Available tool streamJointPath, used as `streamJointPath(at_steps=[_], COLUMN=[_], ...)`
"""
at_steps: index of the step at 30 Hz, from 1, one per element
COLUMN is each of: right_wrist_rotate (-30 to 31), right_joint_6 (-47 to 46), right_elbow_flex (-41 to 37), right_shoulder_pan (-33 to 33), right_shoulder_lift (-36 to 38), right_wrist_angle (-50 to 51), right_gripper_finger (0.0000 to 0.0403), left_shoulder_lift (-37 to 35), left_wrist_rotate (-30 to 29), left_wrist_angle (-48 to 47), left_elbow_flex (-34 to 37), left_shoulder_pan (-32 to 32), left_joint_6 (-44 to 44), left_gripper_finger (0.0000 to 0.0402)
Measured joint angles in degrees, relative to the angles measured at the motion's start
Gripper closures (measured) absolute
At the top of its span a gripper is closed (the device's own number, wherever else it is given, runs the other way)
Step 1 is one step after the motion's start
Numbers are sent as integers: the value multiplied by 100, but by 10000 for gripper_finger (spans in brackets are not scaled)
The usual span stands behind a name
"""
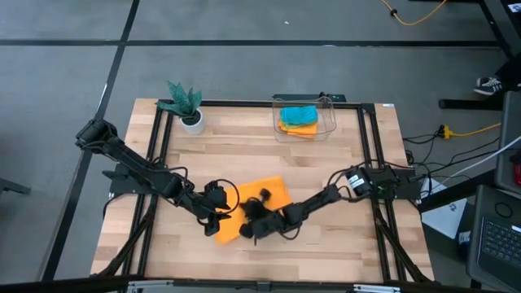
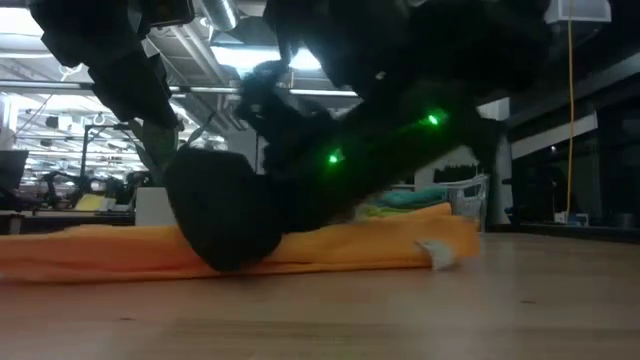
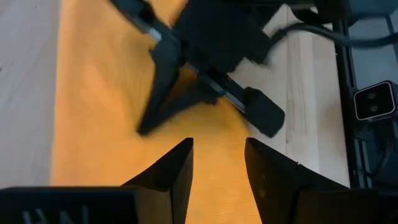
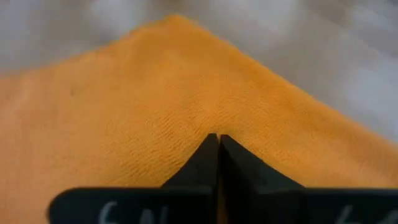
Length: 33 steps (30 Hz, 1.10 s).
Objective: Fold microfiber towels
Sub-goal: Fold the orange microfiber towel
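Orange microfiber towel [image 1: 262, 206] lay spread on the front middle of the wooden table [image 1: 342, 244], with both dark arms bent low over it. The right gripper [image 1: 254, 229] pressed down near the towel's front edge, its two fingers [image 4: 216, 163] clenched tip to tip with no cloth between them. The left gripper [image 1: 218, 218] sat at the towel's left edge, its fingers [image 3: 176, 174] parted by a narrow gap above the orange cloth and grasping nothing. Seen from table height, the towel formed a low, rumpled band beneath the arms. At the back of the table, a wire basket held a teal-blue towel [image 1: 297, 115] lying on another orange towel [image 1: 299, 129]. A small potted plant [image 1: 187, 107] stood at the back left.
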<state>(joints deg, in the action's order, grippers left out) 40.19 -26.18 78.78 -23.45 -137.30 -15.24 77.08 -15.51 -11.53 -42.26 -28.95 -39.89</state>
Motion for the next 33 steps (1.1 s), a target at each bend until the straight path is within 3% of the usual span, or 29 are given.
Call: streamJointPath(at_steps=[3, 7, 12, 16, 21, 25, 29, 33], right_wrist_rotate=[-1251, -3522, -6131, -7369, -8278, -8844, -8273, -6894], right_joint_6=[1559, 3023, 3421, 3469, 2748, 2571, 2898, 3278], right_elbow_flex=[0, -16, -22, -40, 138, 216, 270, 247], right_shoulder_pan=[201, 616, 1343, 1886, 2271, 2300, 2224, 1999], right_shoulder_lift=[3, -26, -36, -47, 125, 569, 1380, 1963], right_wrist_angle=[-472, -1090, -942, -802, -652, 126, 1592, 2921], right_gripper_finger=[397, 393, 399, 398, 398, 392, 391, 390], left_shoulder_lift=[0, 0, 0, 0, 0, 0, 0, 2], left_wrist_rotate=[0, 13, 586, 1021, 1050, 1051, 1051, 1038], left_wrist_angle=[-2, 4, 4, 4, 5, 15, 7, 5], left_elbow_flex=[0, 0, 0, 0, 0, 0, 0, 0], left_shoulder_pan=[0, -9, -11, -15, -13, -13, -13, -9], left_joint_6=[-1, -29, -51, -47, -49, -49, -49, -16], left_gripper_finger=[264, 264, 264, 264, 264, 264, 264, 264])
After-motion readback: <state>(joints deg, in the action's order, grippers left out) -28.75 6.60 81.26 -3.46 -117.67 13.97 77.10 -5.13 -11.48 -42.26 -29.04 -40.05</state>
